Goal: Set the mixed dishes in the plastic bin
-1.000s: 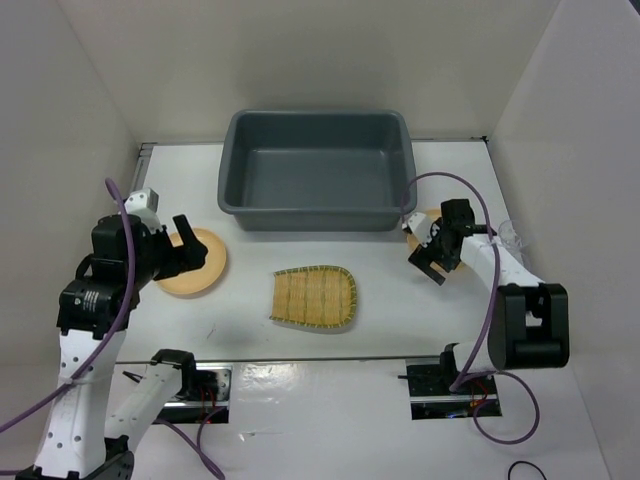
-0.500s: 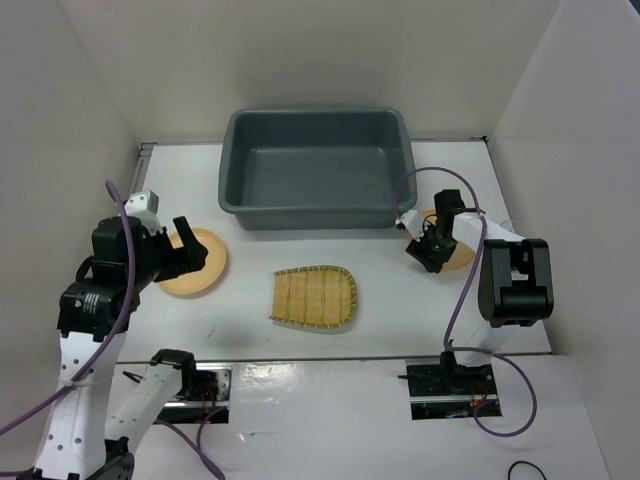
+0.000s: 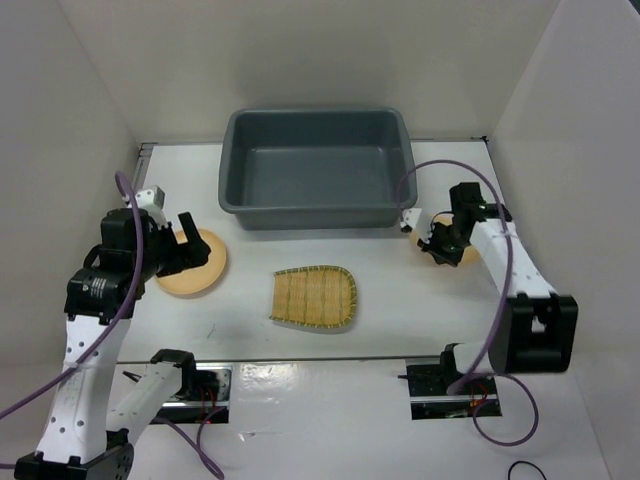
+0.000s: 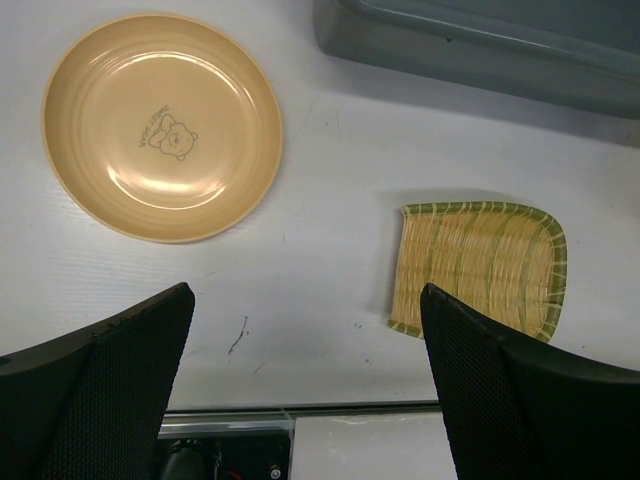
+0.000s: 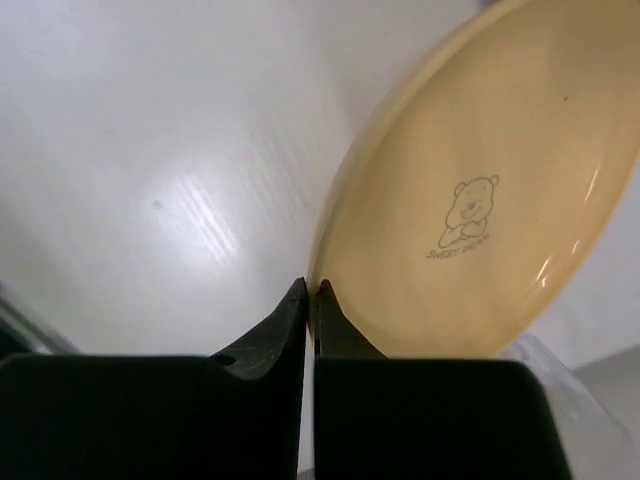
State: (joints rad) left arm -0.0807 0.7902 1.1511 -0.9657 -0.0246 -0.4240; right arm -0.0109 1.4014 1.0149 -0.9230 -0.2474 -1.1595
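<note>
The grey plastic bin (image 3: pixel 316 180) stands at the back centre, with nothing in it. One yellow plate (image 3: pixel 200 268) lies at the left, and my left gripper (image 3: pixel 190 248) hovers open above its near side. From the left wrist I see that plate (image 4: pixel 162 125), the woven tray (image 4: pixel 482 265) and the bin's wall (image 4: pixel 480 45) beyond my spread fingers (image 4: pixel 110 390). The tray (image 3: pixel 314 298) lies mid-table. My right gripper (image 3: pixel 437 245) is shut on the rim of the second yellow plate (image 5: pixel 480 200), which looks tilted. A clear glass edge (image 5: pixel 545 355) shows behind it.
White walls close in the table on the left, back and right. The arm bases and their cables (image 3: pixel 440 385) sit along the near edge. The right arm's purple cable (image 3: pixel 420 180) loops past the bin's right corner.
My right gripper has closed from open onto the plate's rim, and the right arm has swung its elbow outward. The left arm shifted only slightly.
</note>
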